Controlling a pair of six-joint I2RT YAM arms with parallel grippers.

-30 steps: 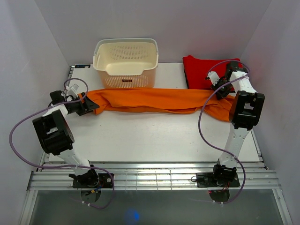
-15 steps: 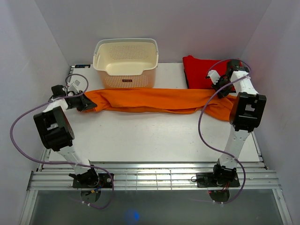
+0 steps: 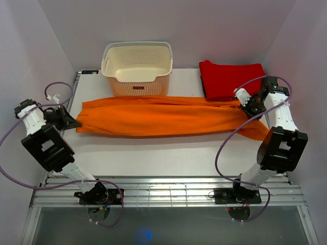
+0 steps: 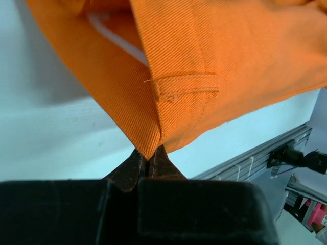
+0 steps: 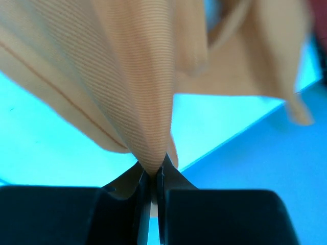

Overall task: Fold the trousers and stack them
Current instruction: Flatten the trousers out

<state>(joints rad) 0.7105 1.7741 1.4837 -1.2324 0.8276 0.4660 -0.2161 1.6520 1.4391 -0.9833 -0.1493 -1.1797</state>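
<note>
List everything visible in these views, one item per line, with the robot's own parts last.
orange cloth trousers: one, bright orange, stretched left to right across the middle of the table
cream perforated plastic basket: one, cream, far side of the table, behind the trousers, nothing visible inside
red folded cloth: one, red, far right corner
white table: one, white, under all of these
left gripper: one, black, at the table's left edge, shut on a corner of the trousers' left end
right gripper: one, black, near the right edge, shut on a fold of the trousers' right end
</note>
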